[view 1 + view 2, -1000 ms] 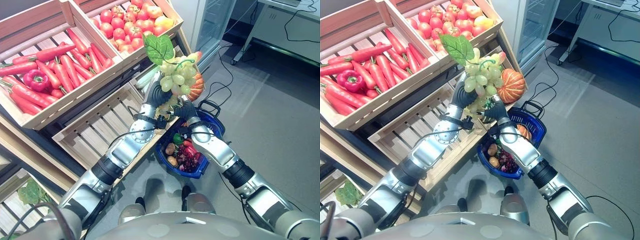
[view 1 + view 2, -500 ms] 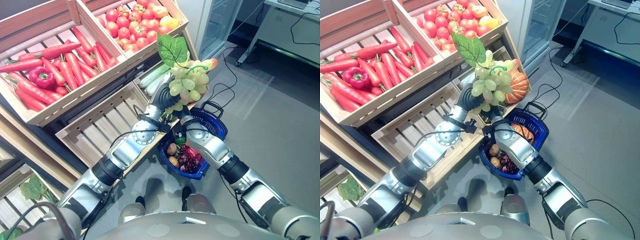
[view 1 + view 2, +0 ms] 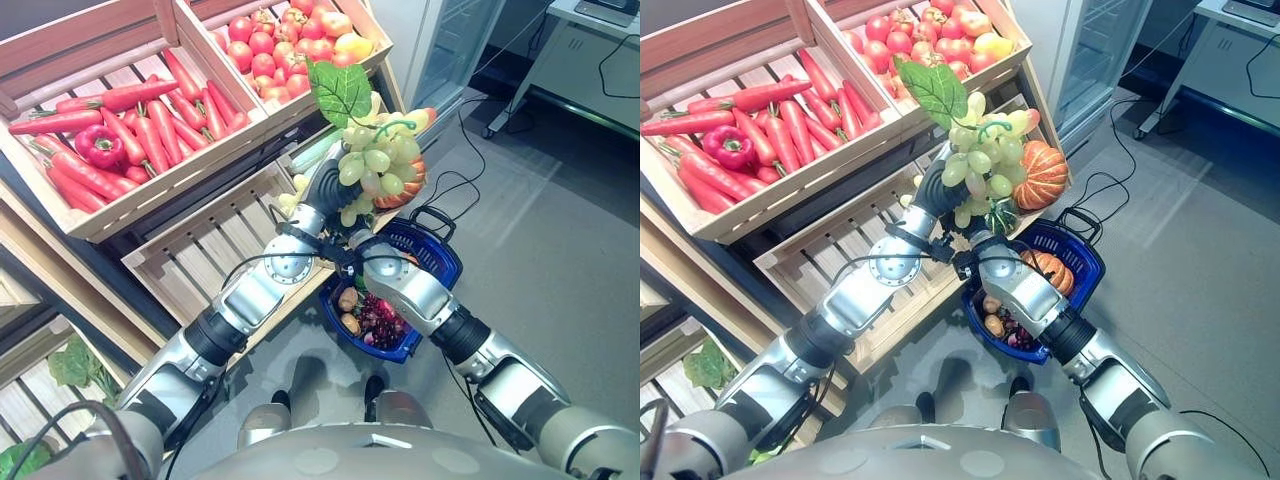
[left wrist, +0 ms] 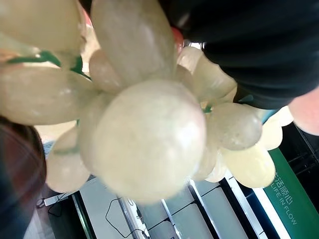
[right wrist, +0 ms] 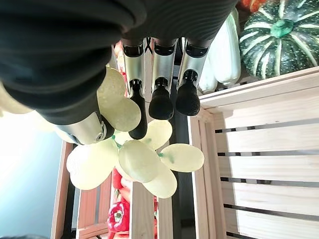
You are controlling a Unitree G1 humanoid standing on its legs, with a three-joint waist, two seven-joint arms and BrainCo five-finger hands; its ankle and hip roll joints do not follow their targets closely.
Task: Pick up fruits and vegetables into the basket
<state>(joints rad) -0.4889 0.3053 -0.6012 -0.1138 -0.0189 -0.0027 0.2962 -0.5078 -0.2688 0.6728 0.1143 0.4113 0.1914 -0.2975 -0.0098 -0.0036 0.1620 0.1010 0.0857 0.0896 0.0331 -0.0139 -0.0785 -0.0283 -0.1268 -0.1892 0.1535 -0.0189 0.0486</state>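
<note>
Grapes (image 3: 378,170), a green bunch with one large leaf (image 3: 343,90), are held raised by both hands in front of the wooden shelf, above and slightly left of the blue basket (image 3: 436,254). The left arm is extended up and forward from the lower left; the left hand (image 3: 325,186) is seen under the bunch's left side, its fingers hidden behind the grapes, so closure cannot be told. The right arm is bent in from the lower right; the right hand (image 3: 983,236) is placed below the bunch, fingers (image 5: 160,87) curled with dark tips against the lower grapes. Other produce is already seen inside the basket. A striped pumpkin (image 3: 1042,176) is just behind the bunch. Carrots (image 3: 150,135) fill the far-left crate (image 3: 131,205) and tomatoes (image 3: 268,54) the next one. White lettering on a green strip is visible in the left wrist view.
</note>
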